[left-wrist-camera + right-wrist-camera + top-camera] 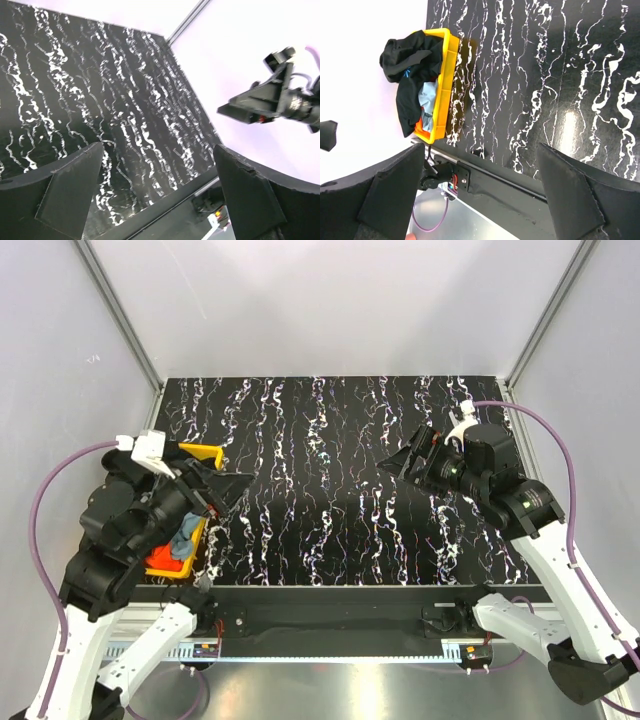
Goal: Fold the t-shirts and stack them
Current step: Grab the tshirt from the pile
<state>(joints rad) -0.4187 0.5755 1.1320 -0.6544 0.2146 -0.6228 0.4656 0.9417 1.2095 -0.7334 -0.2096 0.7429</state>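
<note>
Soft, crumpled cloth: the t-shirts [415, 75] lie heaped in one rigid yellow plastic bin [446, 75] at the table's [330, 490] left edge, spilling over its rim. Black, grey-blue and orange-red layers show; the exact count cannot be told. The tabletop is glossy black with white veining, enclosed by plain white walls [330, 300] and metal corner posts [120, 315]. Of the two grippers, the left gripper [157, 146] and the right gripper [480, 145] both have their jaws spread wide and hold nothing.

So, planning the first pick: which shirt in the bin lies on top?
The black t-shirt, spilling over the rim of the yellow bin; the grey-blue shirt and the orange-red shirt only peek out beneath it.
</note>
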